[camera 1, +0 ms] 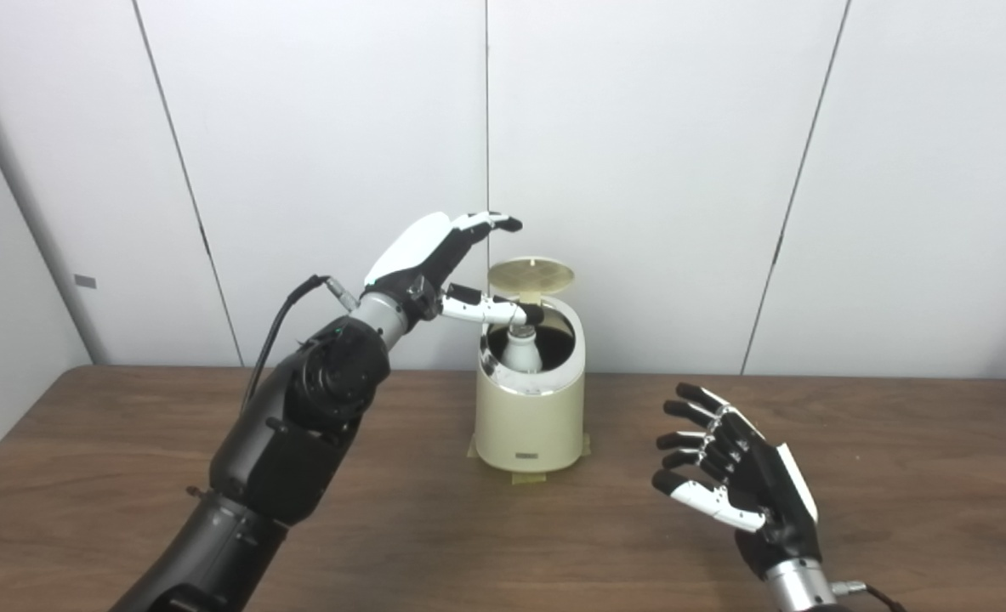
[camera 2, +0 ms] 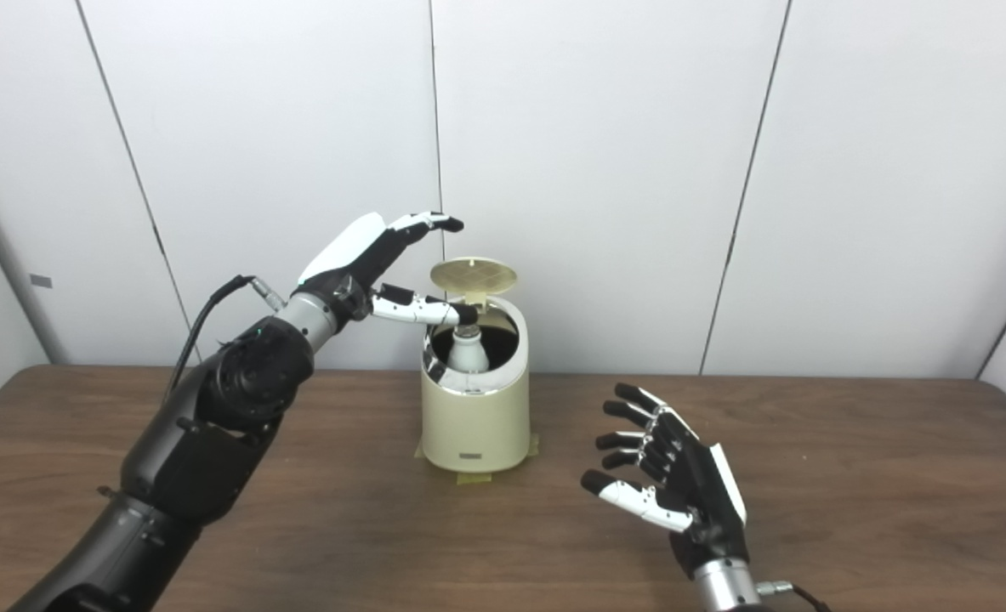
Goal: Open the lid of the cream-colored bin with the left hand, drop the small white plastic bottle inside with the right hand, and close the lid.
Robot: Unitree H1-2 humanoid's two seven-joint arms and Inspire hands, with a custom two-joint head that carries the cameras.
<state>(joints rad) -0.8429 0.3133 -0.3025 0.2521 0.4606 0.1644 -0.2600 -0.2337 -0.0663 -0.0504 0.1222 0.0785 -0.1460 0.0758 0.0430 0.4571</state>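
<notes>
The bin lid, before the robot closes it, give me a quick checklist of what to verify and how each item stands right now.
1. Bottle inside the cream-colored bin: ok, it stands upright in the opening.
2. Bottle top below the rim so the lid can shut: cannot tell from these angles.
3. Lid open and unobstructed: ok, it stands raised at the back.
4. Left robot hand placed to push the lid down: ok, open beside the lid, thumb reaching over the opening.
5. Right robot hand clear of the bin: ok, open, empty, off to the side above the table.
6. Thumb out of the lid's path: not ok.
</notes>
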